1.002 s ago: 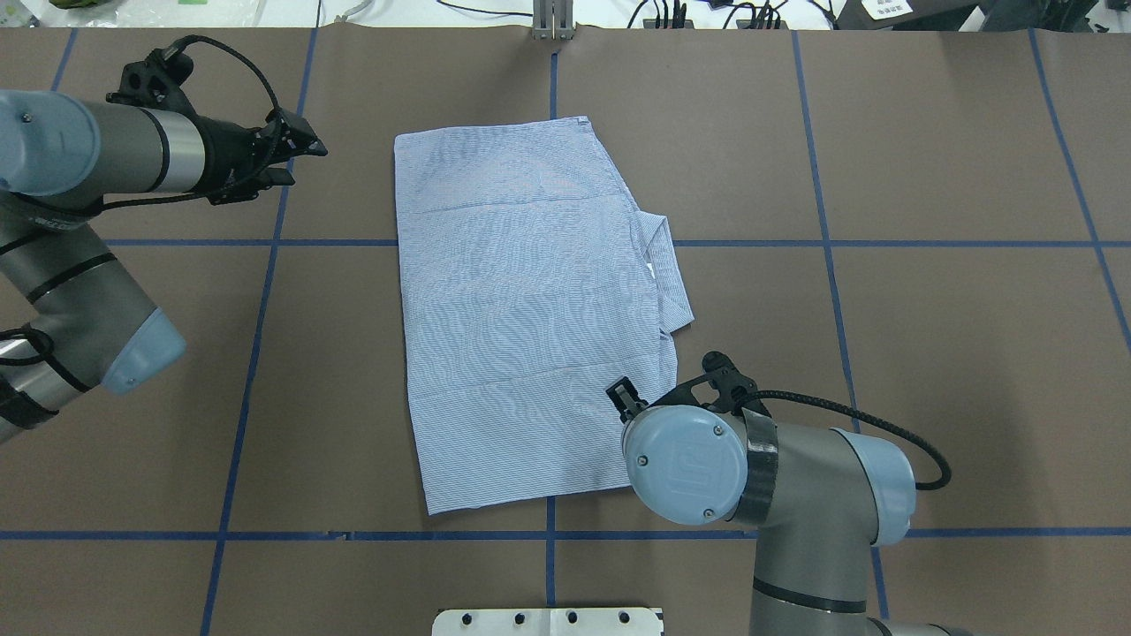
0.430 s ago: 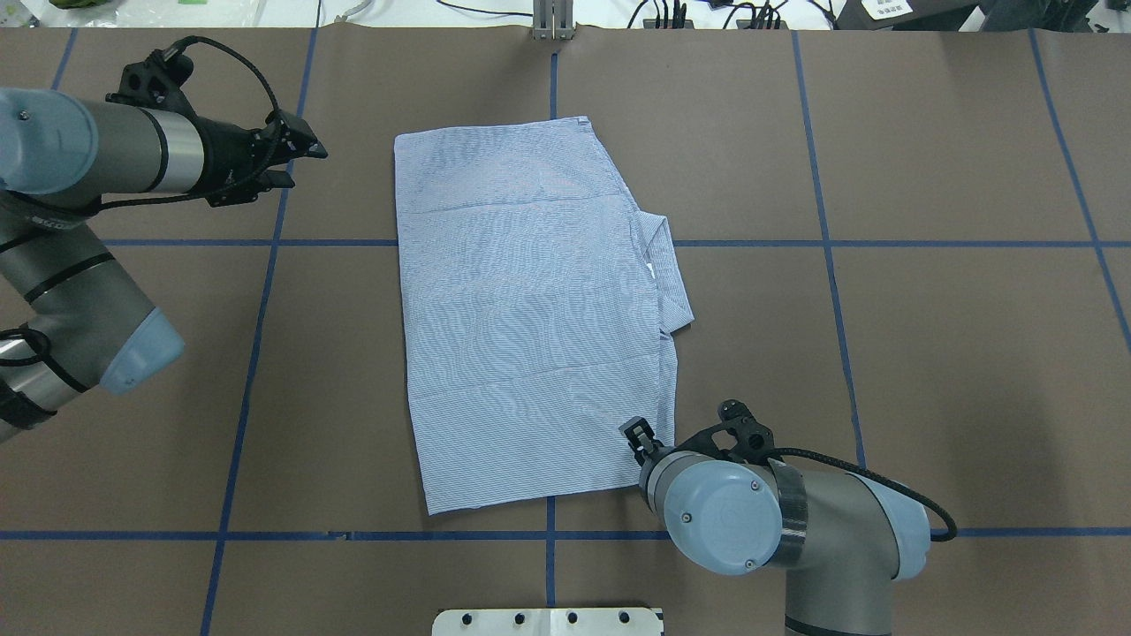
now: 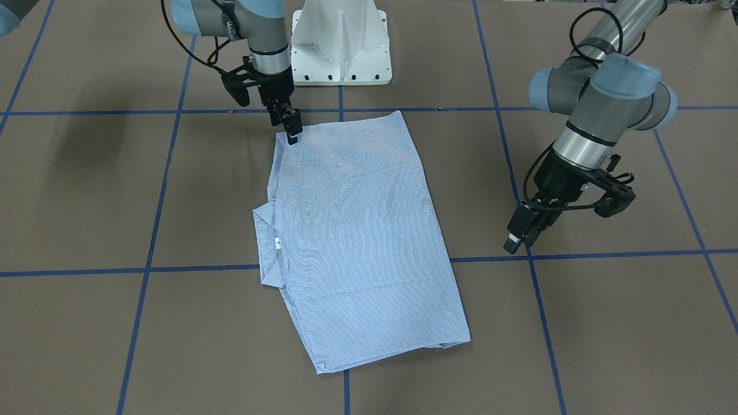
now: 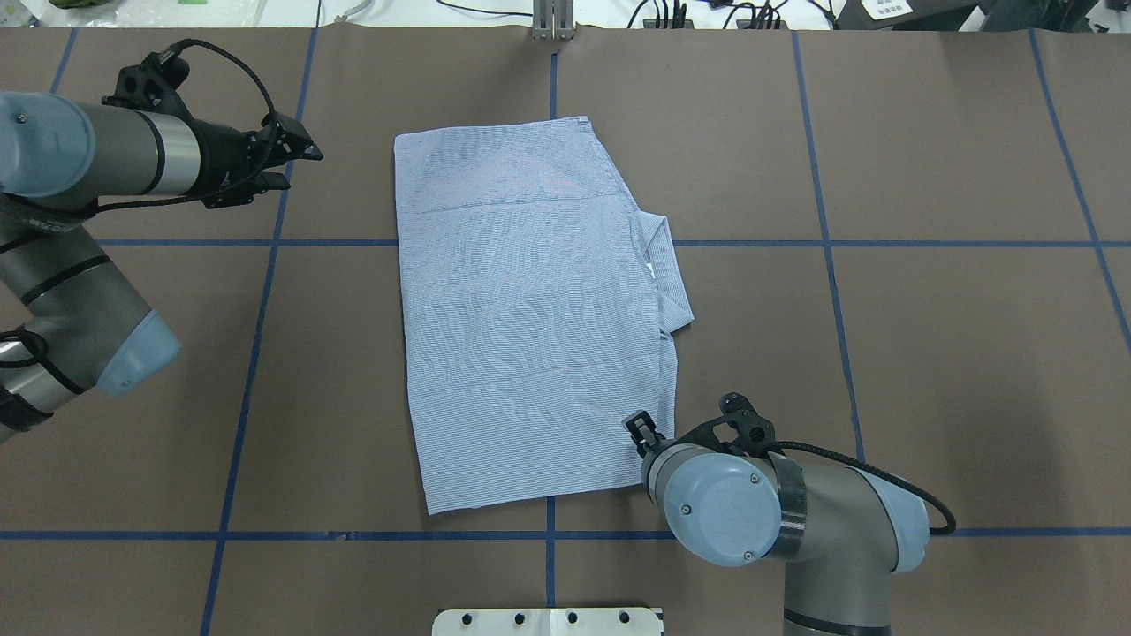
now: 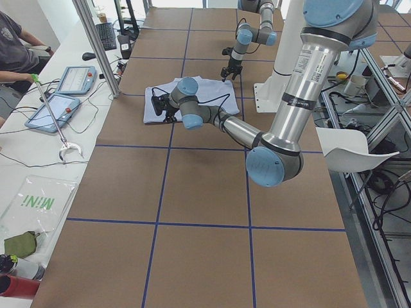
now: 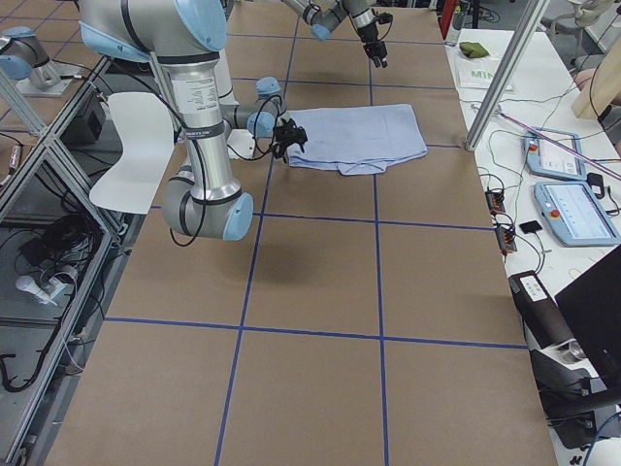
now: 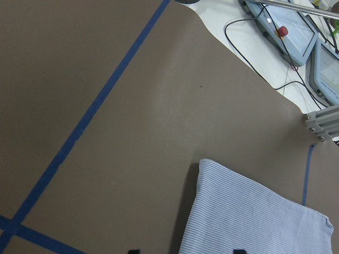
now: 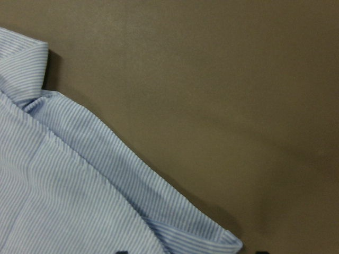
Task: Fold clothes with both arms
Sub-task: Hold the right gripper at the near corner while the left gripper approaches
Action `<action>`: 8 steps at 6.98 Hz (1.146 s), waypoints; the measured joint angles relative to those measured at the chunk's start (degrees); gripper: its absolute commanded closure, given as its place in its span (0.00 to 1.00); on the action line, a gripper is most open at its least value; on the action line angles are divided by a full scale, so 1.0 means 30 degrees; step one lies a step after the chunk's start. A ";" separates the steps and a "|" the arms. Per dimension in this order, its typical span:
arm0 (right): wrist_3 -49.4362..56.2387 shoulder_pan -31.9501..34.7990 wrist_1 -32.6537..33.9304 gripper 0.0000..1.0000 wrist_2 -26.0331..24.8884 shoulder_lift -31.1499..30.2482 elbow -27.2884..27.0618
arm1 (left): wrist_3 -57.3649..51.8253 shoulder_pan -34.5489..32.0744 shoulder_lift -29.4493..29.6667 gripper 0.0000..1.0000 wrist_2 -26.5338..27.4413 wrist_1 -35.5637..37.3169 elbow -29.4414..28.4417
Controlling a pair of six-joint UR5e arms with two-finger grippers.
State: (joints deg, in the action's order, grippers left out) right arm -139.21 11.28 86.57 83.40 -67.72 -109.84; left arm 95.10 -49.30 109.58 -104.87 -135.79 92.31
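Brown paper taped into a blue grid covered the surface, and the shirt lay flat on it just in front of the white pedestal base, folded to a rough rectangle with the collar poking out of one long side. The right end effector stood over the shirt's corner nearest the base, on the collar side, fingers spread and nothing held; its wrist view showed the layered corner lying between the tips. The left end effector, also released and empty, hung well off the shirt's opposite side, farther from the base. As I judged it, closing there might catch only the top layer, so a lift would peel the fold open. With one arm pulling alone, the cloth might also slide on the paper and skew.
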 measured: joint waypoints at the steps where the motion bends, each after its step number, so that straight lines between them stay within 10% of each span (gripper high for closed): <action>1: 0.0035 0.0006 0.0000 0.16 0.0001 0.0028 0.0087 | 0.0000 0.0000 -0.0022 0.34 0.0012 -0.0002 0.0010; 5: 0.0181 -0.0049 -0.0012 0.22 0.0018 0.0126 0.0385 | -0.0016 -0.0001 -0.0658 0.34 0.0044 -0.0115 0.0365; 8: 0.0143 -0.0082 0.0000 0.64 0.0077 0.0157 0.0402 | -0.0055 -0.0025 -0.0756 0.34 0.0035 -0.0119 0.0470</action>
State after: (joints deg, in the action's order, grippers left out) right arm -138.78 11.03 86.57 83.63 -67.25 -108.63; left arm 94.93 -49.38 107.31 -104.76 -136.14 93.73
